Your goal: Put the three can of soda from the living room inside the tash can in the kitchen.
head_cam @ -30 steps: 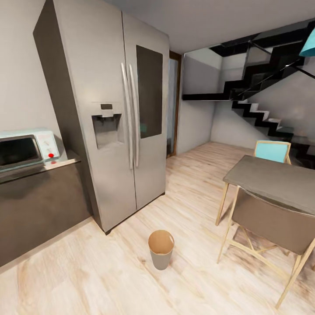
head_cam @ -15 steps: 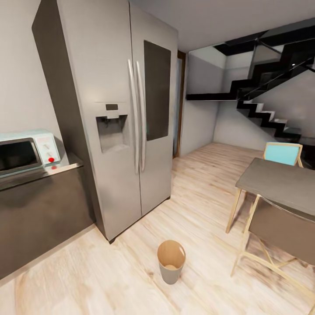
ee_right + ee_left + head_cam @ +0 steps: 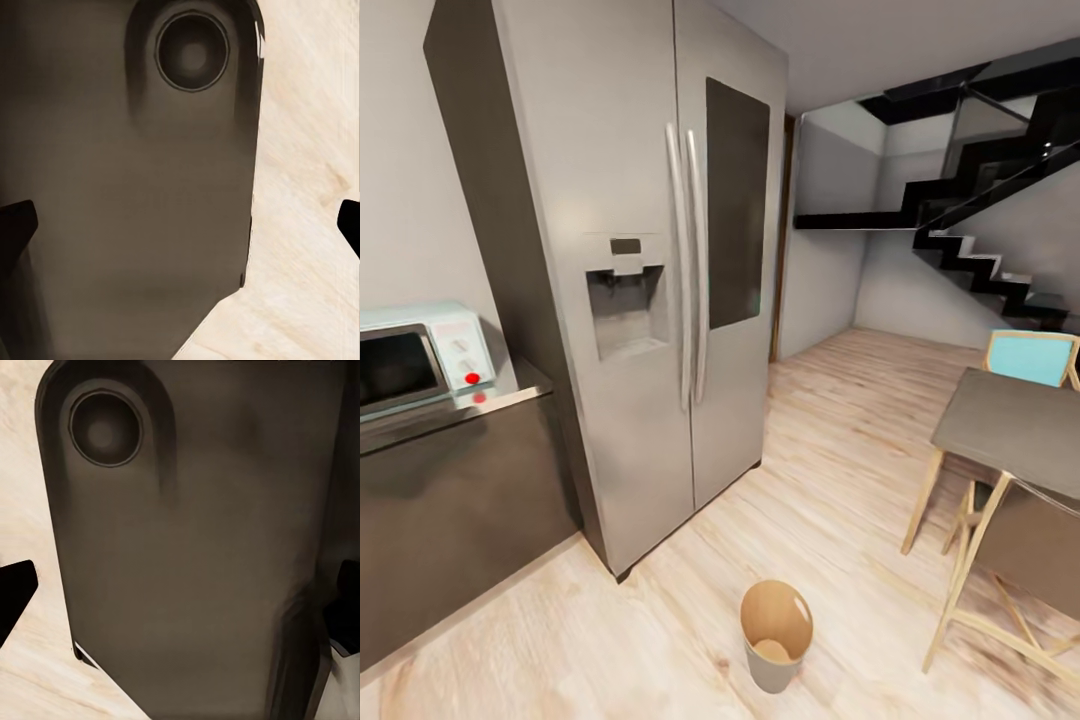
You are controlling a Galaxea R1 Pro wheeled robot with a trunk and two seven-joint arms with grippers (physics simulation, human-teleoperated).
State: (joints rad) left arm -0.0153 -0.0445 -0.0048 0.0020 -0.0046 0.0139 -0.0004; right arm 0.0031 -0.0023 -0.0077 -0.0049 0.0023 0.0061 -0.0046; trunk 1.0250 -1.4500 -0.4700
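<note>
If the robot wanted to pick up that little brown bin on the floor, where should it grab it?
Probably by the rim of the tash can, coming down from above. It stands upright on the wood floor with its mouth open upward, and its sides taper narrower toward the bottom, so a pinch over the thin top edge looks steadier than squeezing the slanted wall.

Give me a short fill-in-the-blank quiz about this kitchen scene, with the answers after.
1. The bin stands on the wooden ____.
2. The microwave sits on the counter beside the ____.
3. The chair at the far side of the table has a ____ backrest.
4. Beyond the table, a black ____ climbs along the wall.

Answers: floor; fridge; blue; staircase
</note>
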